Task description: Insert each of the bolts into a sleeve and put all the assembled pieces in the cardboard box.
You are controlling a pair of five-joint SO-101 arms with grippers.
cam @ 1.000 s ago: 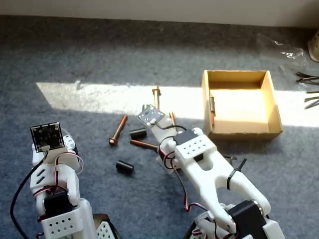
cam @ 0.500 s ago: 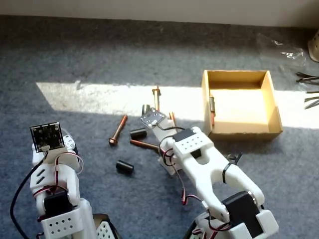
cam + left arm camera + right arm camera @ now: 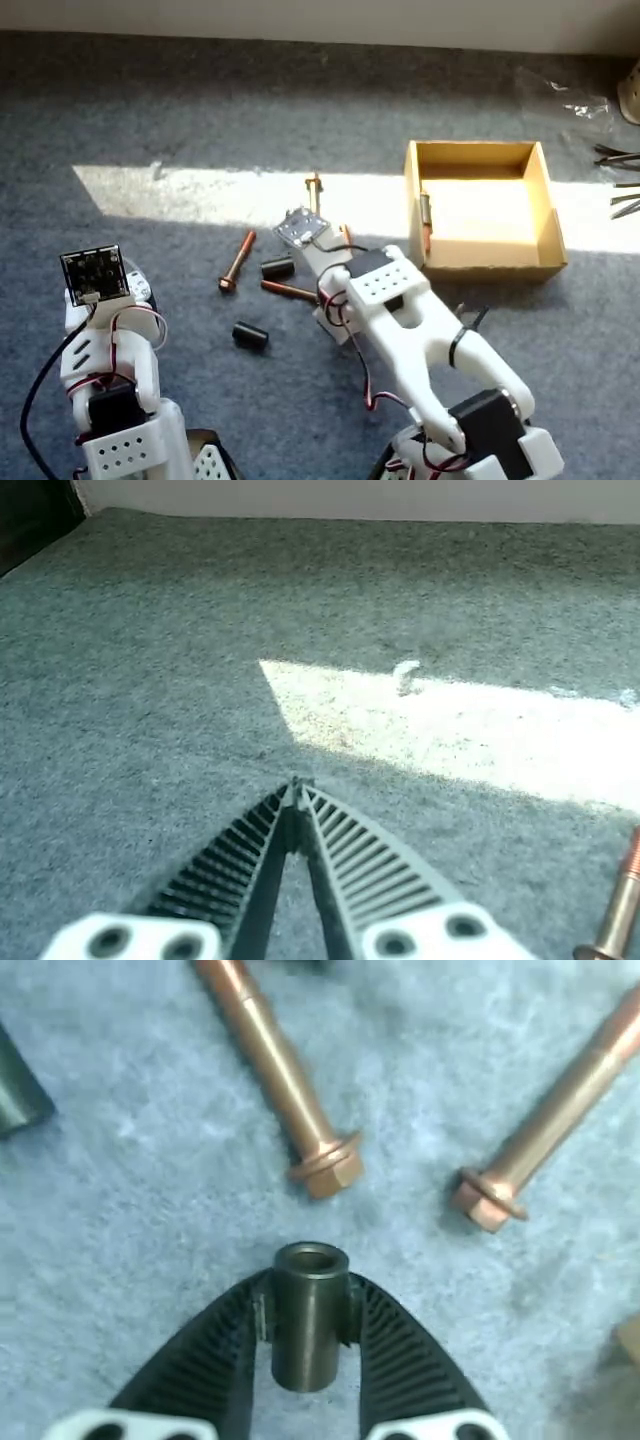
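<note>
My right gripper [image 3: 310,1285] is shut on a dark sleeve [image 3: 310,1325], held upright just above the carpet. Two copper bolts [image 3: 275,1065] [image 3: 560,1110] lie right ahead of it, heads toward the gripper. In the high view the right arm's wrist [image 3: 303,228] hangs over the bolt cluster, with bolts [image 3: 238,260] [image 3: 290,291] [image 3: 314,190] and loose sleeves [image 3: 277,268] [image 3: 250,335] around it. The cardboard box [image 3: 545,215] stands to the right with one assembled piece [image 3: 425,222] against its left wall. My left gripper [image 3: 297,788] is shut and empty at the near left.
Grey carpet with a sunlit band across the middle. Tools and a plastic bag [image 3: 560,95] lie at the far right edge. A bolt [image 3: 620,900] shows at the edge of the left wrist view.
The right arm's wrist nudged away from me. The left arm kept still.
</note>
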